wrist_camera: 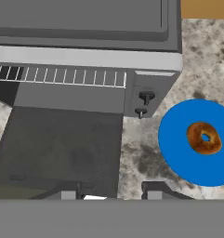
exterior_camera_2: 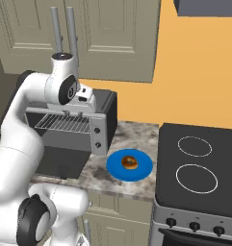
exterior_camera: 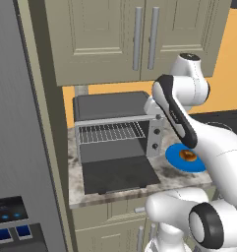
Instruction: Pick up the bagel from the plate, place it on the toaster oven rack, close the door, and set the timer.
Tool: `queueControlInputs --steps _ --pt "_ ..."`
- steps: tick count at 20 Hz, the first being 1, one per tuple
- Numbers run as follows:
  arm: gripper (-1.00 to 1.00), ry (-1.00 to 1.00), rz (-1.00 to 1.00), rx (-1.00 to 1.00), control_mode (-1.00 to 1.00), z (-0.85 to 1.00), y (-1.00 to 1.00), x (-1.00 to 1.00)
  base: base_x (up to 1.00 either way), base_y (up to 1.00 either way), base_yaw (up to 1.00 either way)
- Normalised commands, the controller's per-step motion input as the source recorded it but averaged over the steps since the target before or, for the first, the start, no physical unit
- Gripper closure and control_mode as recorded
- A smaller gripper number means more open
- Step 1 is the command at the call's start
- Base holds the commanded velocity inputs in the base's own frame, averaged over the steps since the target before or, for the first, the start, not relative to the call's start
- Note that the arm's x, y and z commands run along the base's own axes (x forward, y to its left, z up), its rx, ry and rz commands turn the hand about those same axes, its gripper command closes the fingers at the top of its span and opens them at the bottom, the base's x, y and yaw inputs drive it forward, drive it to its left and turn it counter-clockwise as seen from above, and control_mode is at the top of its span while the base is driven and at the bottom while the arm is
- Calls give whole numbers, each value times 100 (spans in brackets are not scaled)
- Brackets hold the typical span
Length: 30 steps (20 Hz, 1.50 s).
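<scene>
Marble counter [wrist_camera: 146, 158], bagel [wrist_camera: 204, 138] on plate [wrist_camera: 178, 153], right of gripper [wrist_camera: 112, 190]

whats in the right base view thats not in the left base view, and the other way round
Right base view alone: the front knobs of the black stove, right of the counter. Left base view alone: a tall grey fridge with a dispenser panel, left of the counter. Both: the toaster oven with its door folded down, the toaster oven rack inside, and the bagel lying on the plate to the oven's right.
</scene>
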Motion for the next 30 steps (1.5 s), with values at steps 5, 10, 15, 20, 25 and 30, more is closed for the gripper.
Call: queueControlInputs --steps 5,10,15,20,25,30 --pt "-100 0 0 0 -100 -16 1 -19 0 0 0" --pt "-100 -7 0 0 -100 -26 13 -27 0 0 0" --pt "-100 -7 0 -1 -100 -27 15 -10 0 0 0" --pt "-100 -7 0 0 -100 -36 26 0 0 0 0" --pt "-100 -11 0 0 -100 -25 28 0 0 0 0" --pt "-100 -6 -1 0 -100 -15 29 0 0 0 0"
